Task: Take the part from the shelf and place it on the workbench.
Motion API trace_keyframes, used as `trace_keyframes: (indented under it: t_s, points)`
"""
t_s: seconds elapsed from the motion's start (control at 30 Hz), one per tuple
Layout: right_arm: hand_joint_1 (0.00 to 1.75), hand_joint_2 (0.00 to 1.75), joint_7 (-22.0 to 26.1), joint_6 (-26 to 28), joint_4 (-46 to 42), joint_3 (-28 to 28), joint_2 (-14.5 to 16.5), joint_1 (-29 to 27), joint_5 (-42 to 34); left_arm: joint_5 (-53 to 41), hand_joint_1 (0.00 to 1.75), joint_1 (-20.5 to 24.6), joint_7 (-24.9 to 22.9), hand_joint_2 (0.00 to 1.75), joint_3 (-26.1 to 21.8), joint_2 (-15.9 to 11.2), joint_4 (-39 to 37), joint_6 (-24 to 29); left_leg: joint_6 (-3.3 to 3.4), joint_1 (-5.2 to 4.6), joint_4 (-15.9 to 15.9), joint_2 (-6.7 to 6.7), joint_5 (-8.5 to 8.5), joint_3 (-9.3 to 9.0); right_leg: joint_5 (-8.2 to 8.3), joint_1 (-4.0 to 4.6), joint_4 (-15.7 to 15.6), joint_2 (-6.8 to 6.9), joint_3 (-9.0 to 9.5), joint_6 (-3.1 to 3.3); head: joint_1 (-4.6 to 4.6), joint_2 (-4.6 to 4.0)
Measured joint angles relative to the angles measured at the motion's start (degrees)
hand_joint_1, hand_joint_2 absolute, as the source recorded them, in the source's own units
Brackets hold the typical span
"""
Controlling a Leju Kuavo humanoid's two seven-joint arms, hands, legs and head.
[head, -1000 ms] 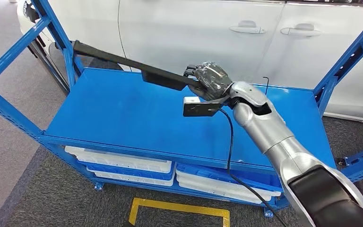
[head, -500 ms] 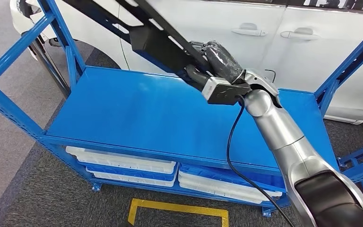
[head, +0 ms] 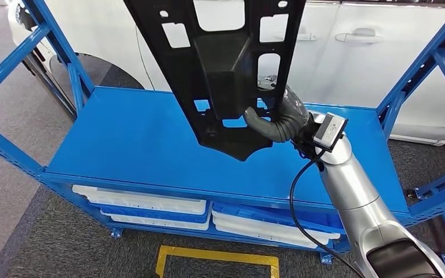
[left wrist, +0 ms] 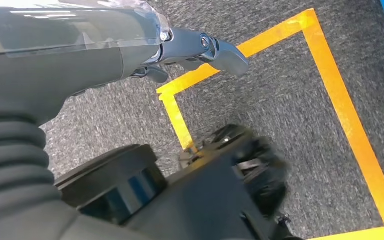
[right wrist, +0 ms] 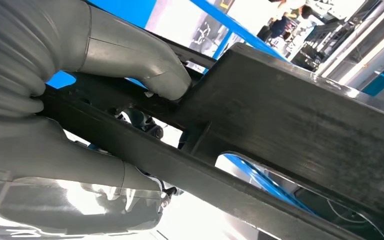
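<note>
The right hand (head: 278, 119) grips the black part (head: 220, 69) near its lower edge, thumb wrapped over the front, holding it upright above the blue shelf (head: 139, 145). The left hand (left wrist: 200, 47) hangs over the floor with fingers apart, holding nothing.

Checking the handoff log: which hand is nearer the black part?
Right: the right hand grips the black part above the shelf. The left hand hangs over the floor.

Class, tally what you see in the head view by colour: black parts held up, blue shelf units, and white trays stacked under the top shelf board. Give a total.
Black perforated plastic part, held by the right hand: 1
Blue metal shelf units: 2
White plastic trays: 4
Total: 7
</note>
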State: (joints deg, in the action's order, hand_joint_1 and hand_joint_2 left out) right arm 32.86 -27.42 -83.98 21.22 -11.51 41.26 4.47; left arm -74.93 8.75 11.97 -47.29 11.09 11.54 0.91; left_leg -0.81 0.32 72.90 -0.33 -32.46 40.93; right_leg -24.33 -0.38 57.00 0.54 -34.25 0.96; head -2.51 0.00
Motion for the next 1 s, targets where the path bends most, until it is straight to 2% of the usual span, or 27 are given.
trace_keyframes:
  t_s: [0.03,0.07,0.1,0.13,0.2,0.23,0.33,0.37,0.4,0.43,0.5,0.53,0.57,0.6,0.67,0.7,0.73,0.83,0.87,0.9,0.93,1.0]
  points:
    - [1.75,1.75,0.12,-0.69,-0.14,0.00,-0.04,-0.54,-0.77,0.17,0.00,-0.08,-0.10,1.75,-0.07,-0.02,0.00,0.07,-0.07,0.02,1.89,0.00,-0.24,0.94,-0.03,0.02,0.03,-0.06,0.04,-0.01,0.00,0.00]
    - [1.75,1.75,0.36,-1.59,-0.32,-0.01,-0.07,-1.32,-1.86,0.38,0.00,-0.17,-0.27,1.75,-0.19,-0.05,0.00,0.24,-0.09,0.04,1.39,0.00,0.68,0.72,-0.07,0.02,0.07,-0.13,0.11,-0.06,0.00,0.00]
    - [1.75,1.75,0.84,-2.63,-0.67,-0.01,-0.07,-2.41,-3.18,0.67,0.00,-0.26,-0.52,1.75,-0.35,-0.08,0.00,0.60,-0.04,0.10,-1.54,0.00,2.59,-0.69,-0.16,0.02,0.12,-0.21,0.24,-0.15,0.00,0.00]
    - [1.75,1.75,1.55,-3.56,-1.18,-0.02,-0.08,-3.78,-4.43,0.93,0.00,-0.36,-0.82,1.75,-0.56,-0.10,0.00,1.11,0.04,0.18,-5.94,-0.06,4.75,-2.83,-0.30,0.03,0.20,-0.27,0.37,-0.31,0.00,0.00]
    - [1.75,1.75,3.35,-4.99,-2.54,-0.03,-0.09,-7.15,-6.08,1.42,0.00,-0.55,-1.32,1.75,-1.08,-0.11,0.00,2.28,0.46,0.21,-12.96,-0.30,7.15,-6.36,-0.55,0.23,0.48,-0.38,0.37,-0.73,0.00,0.00]
    - [1.75,1.75,4.21,-5.45,-3.26,-0.02,-0.10,-9.00,-6.43,1.56,0.00,-0.70,-1.50,1.75,-1.28,-0.11,0.00,2.72,0.76,0.15,-14.42,-0.41,7.35,-7.08,-0.60,0.31,0.56,-0.44,0.31,-0.98,0.01,0.00]
    - [1.75,1.75,5.81,-6.36,-5.25,0.02,-0.10,-13.93,-6.70,2.18,0.00,-1.10,-1.29,1.75,-1.71,-0.16,0.00,3.02,1.80,0.00,-14.94,-0.31,7.42,-7.26,-0.75,0.19,0.68,-0.58,0.27,-1.83,0.01,0.00]
    - [1.75,1.75,5.98,-6.55,-5.81,0.02,-0.10,-15.05,-6.82,2.43,0.00,-1.12,-0.99,1.75,-1.89,-0.16,0.00,2.84,2.14,0.07,-15.12,-0.22,7.55,-7.32,-1.41,0.11,1.45,-0.59,-0.05,-2.12,0.00,0.00]
    - [1.75,1.75,6.01,-6.65,-6.28,0.02,-0.10,-15.91,-6.97,2.65,0.00,-1.10,-0.70,1.75,-2.10,-0.16,0.00,2.64,2.42,0.19,-15.31,-0.10,7.68,-7.38,-2.65,0.04,3.29,-0.60,-0.86,-2.41,0.00,0.00]
    - [1.75,1.75,5.91,-6.66,-6.65,0.04,-0.07,-16.70,-7.12,2.77,0.00,-1.09,-0.53,1.75,-2.31,-0.16,0.00,2.54,2.61,0.24,-15.40,0.03,7.72,-7.41,-4.43,-0.09,6.40,-0.60,-2.25,-2.66,0.00,0.00]
    - [1.75,1.75,5.38,-6.51,-7.11,0.13,0.04,-18.49,-7.25,2.93,0.00,-1.18,-0.46,1.75,-2.68,-0.18,0.00,2.69,2.77,0.21,-15.39,0.20,7.70,-7.38,-7.99,-0.27,14.50,-0.58,-5.99,-3.05,0.00,0.00]
    - [1.75,1.75,5.05,-6.33,-7.26,0.21,0.09,-19.56,-7.16,3.05,0.00,-1.26,-0.49,1.75,-2.80,-0.20,0.00,2.81,2.78,0.19,-15.37,0.24,7.68,-7.38,-8.65,-0.36,17.13,-0.58,-7.22,-3.15,0.01,0.00]
    - [1.75,1.75,4.76,-6.11,-7.42,0.31,0.12,-20.61,-7.02,3.21,0.00,-1.33,-0.61,1.75,-2.91,-0.22,0.00,2.92,2.78,0.18,-15.34,0.24,7.67,-7.39,-8.17,-0.41,17.50,-0.57,-7.37,-3.14,0.01,0.00]
    - [1.75,1.75,4.51,-5.86,-7.62,0.40,0.12,-21.49,-6.89,3.43,0.00,-1.37,-0.83,1.75,-3.04,-0.24,0.00,3.03,2.75,0.18,-15.29,0.22,7.65,-7.43,-6.65,-0.44,15.33,-0.56,-6.28,-3.04,0.01,0.00]
    - [1.75,1.75,3.94,-5.51,-8.15,0.51,0.12,-22.55,-7.05,3.93,0.00,-1.43,-1.59,1.75,-3.43,-0.25,0.00,3.34,2.55,0.07,-15.14,0.20,7.58,-7.49,-2.95,-0.31,6.95,-0.39,-2.02,-2.58,0.01,0.00]
    - [1.75,1.75,3.52,-5.39,-8.41,0.52,0.12,-22.80,-7.32,4.09,0.00,-1.45,-2.00,1.75,-3.68,-0.25,0.00,3.54,2.34,-0.03,-15.02,0.22,7.57,-7.48,-1.74,-0.15,3.51,-0.32,-0.34,-2.30,0.01,0.00]
    - [1.75,1.75,3.04,-5.32,-8.64,0.52,0.12,-23.01,-7.64,4.17,0.00,-1.48,-2.38,1.75,-3.90,-0.25,0.00,3.71,2.09,-0.13,-14.93,0.26,7.59,-7.43,-1.17,0.01,1.48,-0.28,0.61,-2.04,0.01,0.00]
    - [1.75,1.75,1.86,-5.09,-9.04,0.50,0.07,-23.90,-8.10,4.18,0.00,-1.54,-3.19,1.75,-4.27,-0.26,0.00,3.88,1.19,-0.20,-14.85,0.37,7.70,-7.23,-0.70,0.05,0.72,-0.34,0.55,-1.27,0.00,0.00]
    - [1.75,1.75,1.64,-5.01,-9.16,0.49,0.04,-24.19,-8.12,4.18,0.00,-1.54,-3.38,1.75,-4.31,-0.26,0.00,3.87,0.90,-0.20,-14.38,0.35,7.09,-7.00,-0.43,-0.10,0.53,-0.30,0.43,-0.90,0.00,0.00]
    - [1.75,1.75,1.51,-4.88,-9.31,0.48,0.02,-24.45,-8.12,4.17,0.00,-1.54,-3.53,1.75,-4.34,-0.26,0.00,3.86,0.63,-0.18,-12.93,0.31,5.71,-6.42,-0.12,-0.26,0.32,-0.22,0.25,-0.49,0.00,0.00]
    - [1.75,1.75,1.41,-4.72,-9.47,0.48,0.02,-24.69,-8.11,4.17,0.00,-1.55,-3.67,1.75,-4.38,-0.26,0.00,3.83,0.40,-0.11,-10.30,0.28,3.64,-5.43,0.19,-0.35,0.17,-0.15,0.02,-0.17,0.00,0.00]
    - [1.75,1.75,1.22,-4.42,-9.73,0.45,0.01,-25.29,-8.01,4.15,0.00,-1.57,-3.93,1.75,-4.46,-0.26,0.00,3.71,0.04,0.00,-2.51,0.26,-1.04,-2.75,0.75,-0.23,0.19,-0.13,-0.72,0.11,0.00,0.00]
